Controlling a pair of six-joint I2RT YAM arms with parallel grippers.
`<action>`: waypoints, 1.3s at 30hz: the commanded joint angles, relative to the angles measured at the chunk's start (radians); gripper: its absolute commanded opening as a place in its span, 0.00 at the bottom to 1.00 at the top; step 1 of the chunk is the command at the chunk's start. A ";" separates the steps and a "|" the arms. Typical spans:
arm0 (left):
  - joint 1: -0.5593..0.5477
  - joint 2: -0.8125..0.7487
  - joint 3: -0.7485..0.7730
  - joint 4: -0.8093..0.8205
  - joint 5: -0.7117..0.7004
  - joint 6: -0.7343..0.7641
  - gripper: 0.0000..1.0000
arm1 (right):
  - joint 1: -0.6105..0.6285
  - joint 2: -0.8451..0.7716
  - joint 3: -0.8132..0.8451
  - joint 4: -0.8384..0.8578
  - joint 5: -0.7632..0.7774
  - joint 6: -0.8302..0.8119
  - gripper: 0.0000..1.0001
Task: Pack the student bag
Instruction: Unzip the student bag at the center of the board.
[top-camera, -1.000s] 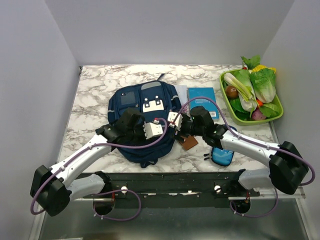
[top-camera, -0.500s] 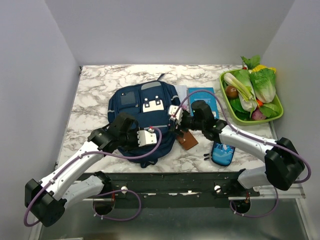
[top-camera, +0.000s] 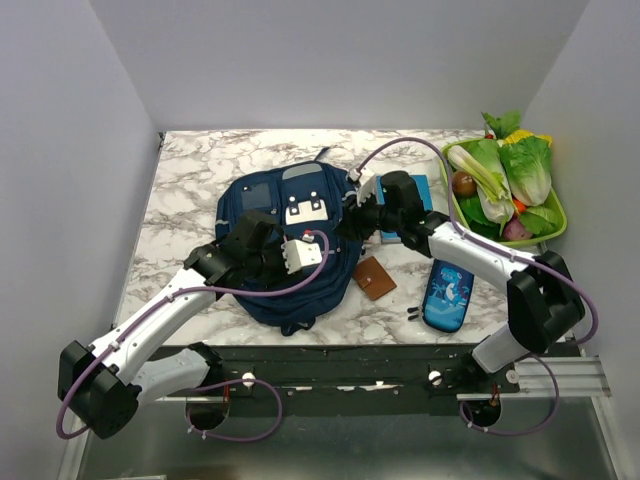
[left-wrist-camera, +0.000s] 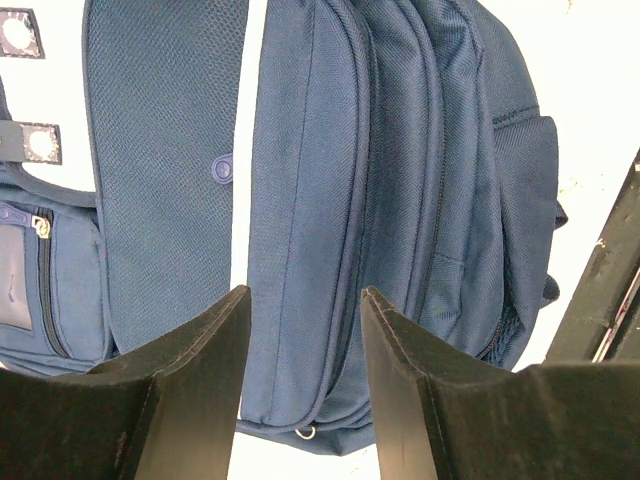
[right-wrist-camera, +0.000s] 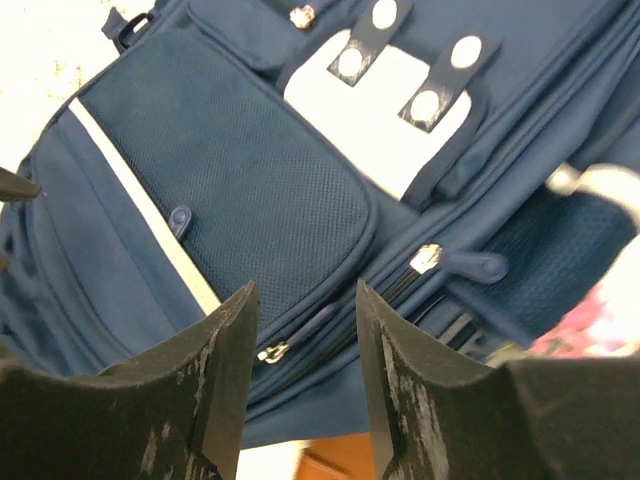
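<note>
The student bag (top-camera: 270, 215) is a navy backpack lying flat on the marble table, with its white patch (top-camera: 306, 209) facing up. My left gripper (top-camera: 275, 262) hovers over its near half. In the left wrist view the left gripper (left-wrist-camera: 305, 292) is open and empty above the bag's zippered side (left-wrist-camera: 400, 180). My right gripper (top-camera: 348, 228) is at the bag's right edge. In the right wrist view the right gripper (right-wrist-camera: 306, 288) is open and empty, above the bag's (right-wrist-camera: 230, 200) side zippers, with a zipper pull (right-wrist-camera: 270, 350) just below the jaws.
A brown wallet (top-camera: 375, 277) lies right of the bag. A blue dinosaur-print pencil case (top-camera: 447, 295) and a small black clip (top-camera: 412, 313) lie near the front right. A teal book (top-camera: 408, 192) sits behind the right arm. A green tray (top-camera: 553, 236) of vegetables stands at the far right.
My right gripper has moved away from the wallet, further back along the bag's right edge, uncovering the pencil case. My left gripper has pulled back, then returned over the bag's near half.
</note>
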 joint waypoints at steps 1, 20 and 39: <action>0.006 -0.002 0.010 0.018 0.012 -0.018 0.56 | 0.004 0.050 0.002 -0.059 -0.046 0.204 0.49; 0.006 0.032 0.063 0.012 0.010 -0.006 0.56 | 0.004 0.141 -0.087 0.088 0.069 0.458 0.42; 0.040 0.369 0.281 0.142 -0.013 0.025 0.56 | 0.004 -0.016 -0.312 0.326 0.027 0.584 0.18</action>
